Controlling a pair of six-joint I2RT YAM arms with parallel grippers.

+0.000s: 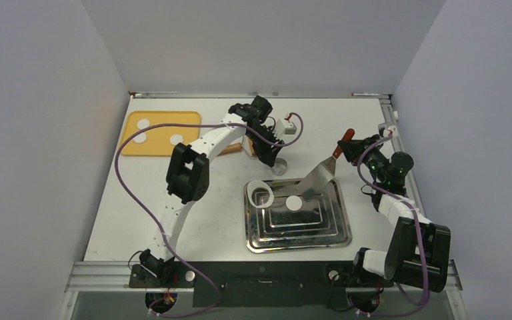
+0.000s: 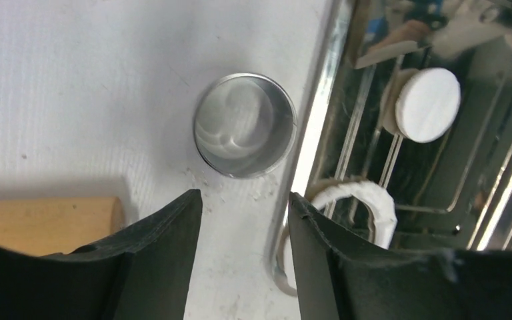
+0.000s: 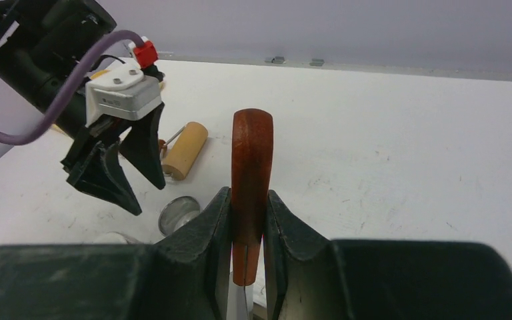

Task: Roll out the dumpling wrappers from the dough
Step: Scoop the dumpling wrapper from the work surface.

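Note:
Three small white dough rounds (image 1: pixel 143 124) lie on the yellow board (image 1: pixel 163 121) at the back left. A flat white wrapper disc (image 1: pixel 295 203) (image 2: pixel 429 105) rests in the steel tray (image 1: pixel 298 247), with a white ring of leftover dough (image 1: pixel 261 195) (image 2: pixel 367 198) at its left. My left gripper (image 1: pixel 271 159) (image 2: pixel 243 197) hangs open and empty over the table, just above the small metal ring (image 1: pixel 279 167) (image 2: pixel 245 125). My right gripper (image 1: pixel 351 147) (image 3: pixel 250 200) is shut on the scraper's red-brown handle (image 3: pixel 251 157); its blade (image 1: pixel 320 179) slopes onto the tray's far right edge.
A wooden rolling pin (image 1: pixel 235 149) (image 3: pixel 185 150) (image 2: pixel 43 223) lies on the table behind the left gripper. The tray's rim (image 2: pixel 313 127) runs right beside the metal ring. White walls close in the table on three sides.

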